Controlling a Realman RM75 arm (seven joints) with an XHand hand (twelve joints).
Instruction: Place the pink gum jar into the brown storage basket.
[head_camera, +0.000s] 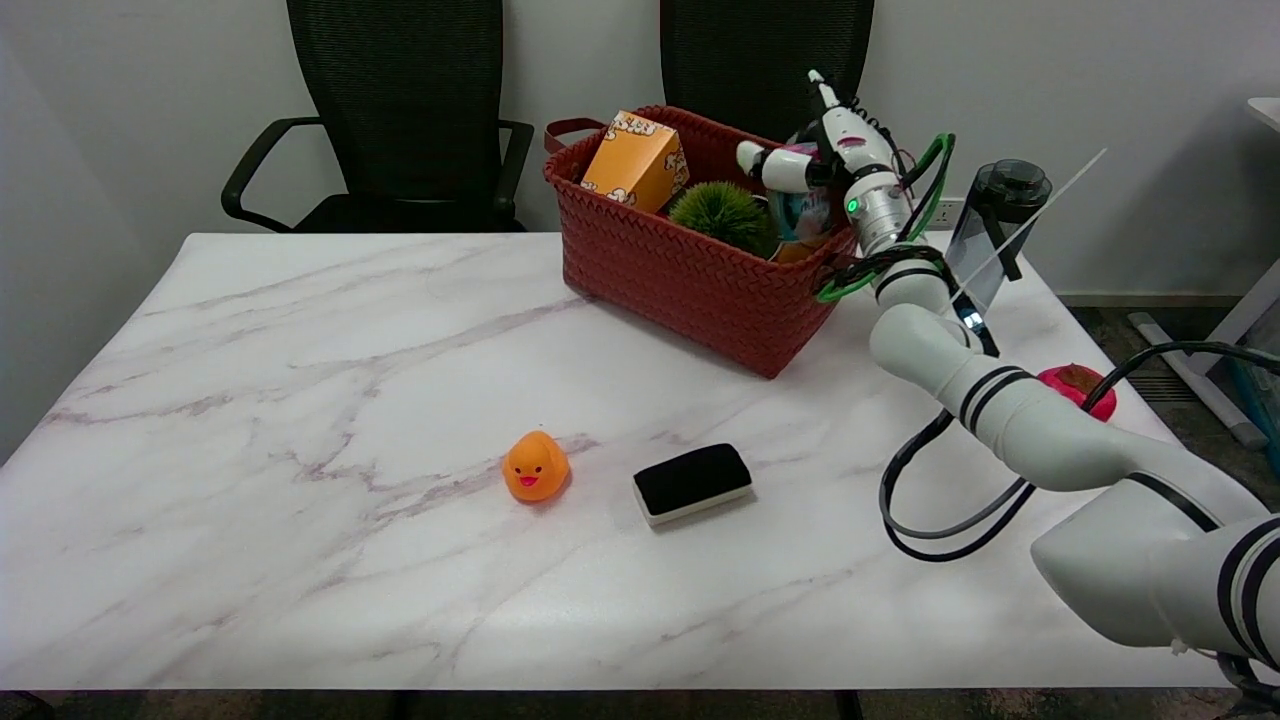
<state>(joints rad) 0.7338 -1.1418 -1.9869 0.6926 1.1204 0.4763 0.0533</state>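
Observation:
The brown woven storage basket (690, 275) stands at the back of the table, right of centre. My right hand (825, 160) is over its right end, fingers open beside the pink gum jar (806, 210). The jar shows a pink top and a teal label and sits low between the hand and the basket's right wall. Its bottom is hidden behind the rim, so I cannot tell whether it rests on the basket floor. An orange popcorn box (635, 160) and a green spiky ball (722, 215) lie in the basket to the jar's left.
An orange rubber duck (536, 466) and a black-topped eraser (692, 482) lie on the marble table (300, 400) near the front. A dark-lidded bottle (1000, 215) stands right of the basket, and a pink-red object (1078, 385) sits behind my forearm. Two black chairs stand behind.

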